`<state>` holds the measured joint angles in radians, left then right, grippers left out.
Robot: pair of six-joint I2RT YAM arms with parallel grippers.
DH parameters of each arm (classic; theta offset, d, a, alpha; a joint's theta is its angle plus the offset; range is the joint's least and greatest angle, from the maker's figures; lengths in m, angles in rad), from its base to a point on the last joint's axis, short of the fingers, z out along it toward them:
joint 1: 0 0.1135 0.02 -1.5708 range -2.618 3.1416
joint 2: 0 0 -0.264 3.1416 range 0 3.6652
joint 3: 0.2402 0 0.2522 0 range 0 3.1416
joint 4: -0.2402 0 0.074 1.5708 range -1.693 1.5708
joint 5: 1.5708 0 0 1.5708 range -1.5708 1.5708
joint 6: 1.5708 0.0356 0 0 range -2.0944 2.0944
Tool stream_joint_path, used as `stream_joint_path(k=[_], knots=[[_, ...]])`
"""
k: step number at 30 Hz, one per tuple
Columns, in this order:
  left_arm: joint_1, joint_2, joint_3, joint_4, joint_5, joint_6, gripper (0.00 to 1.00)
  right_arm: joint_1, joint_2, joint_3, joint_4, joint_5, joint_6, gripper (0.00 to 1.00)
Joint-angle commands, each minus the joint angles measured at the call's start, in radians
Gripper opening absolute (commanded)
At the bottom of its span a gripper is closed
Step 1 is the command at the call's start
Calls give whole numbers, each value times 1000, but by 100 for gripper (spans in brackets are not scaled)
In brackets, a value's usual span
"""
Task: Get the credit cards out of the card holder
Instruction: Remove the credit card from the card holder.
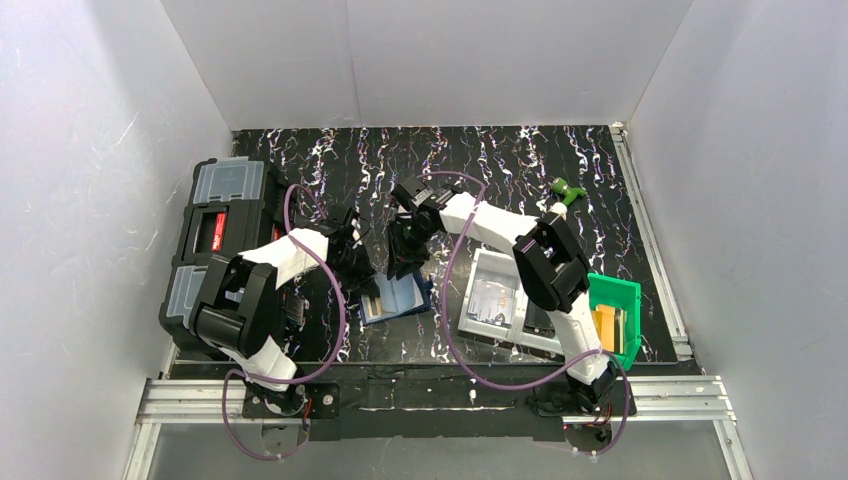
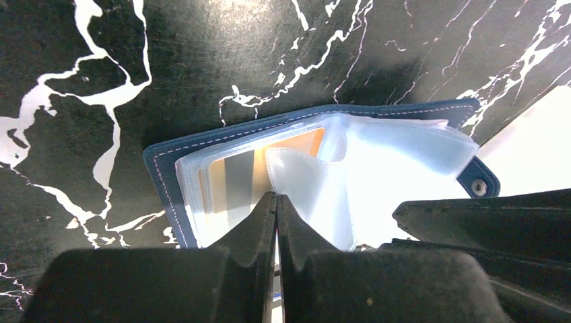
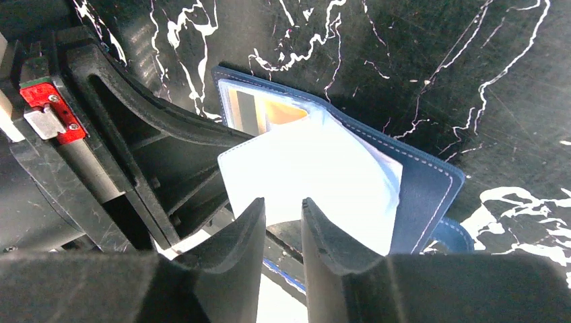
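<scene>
The navy card holder [image 1: 400, 297] lies open on the black marbled table, pale clear sleeves fanned upward. A gold-tan credit card [image 2: 236, 176] with a grey stripe sits inside a sleeve; in the right wrist view the same card [image 3: 259, 111] peeks out under a lifted sleeve [image 3: 310, 175]. My left gripper [image 2: 276, 196] is shut, its tips pressed together at the near edge of the sleeves; whether a sleeve is pinched I cannot tell. My right gripper [image 3: 283, 202] stands slightly open just before the lifted sleeve, nothing gripped. Both grippers [image 1: 365, 280] [image 1: 405, 262] crowd over the holder.
A black toolbox [image 1: 215, 235] stands at the left edge. A white tray [image 1: 495, 300] lies right of the holder, and a green bin [image 1: 615, 315] holding yellow items is beyond it. A small green object [image 1: 567, 190] sits at the back right.
</scene>
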<state>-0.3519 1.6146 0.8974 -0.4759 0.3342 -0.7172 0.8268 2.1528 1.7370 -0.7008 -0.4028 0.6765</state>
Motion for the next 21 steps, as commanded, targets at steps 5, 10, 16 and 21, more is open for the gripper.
stream_joint_path(k=[5,10,16,21], knots=[[-12,-73,33,-5,10,10,0,-13,-106,2,-31,70,-12,34],[-33,-61,55,3,22,4,0,-24,-144,-25,-39,95,-17,34],[-62,-36,88,10,29,-8,0,-42,-194,-74,-41,131,-28,34],[-86,13,121,14,40,-8,0,-57,-226,-123,-32,145,-31,34]])
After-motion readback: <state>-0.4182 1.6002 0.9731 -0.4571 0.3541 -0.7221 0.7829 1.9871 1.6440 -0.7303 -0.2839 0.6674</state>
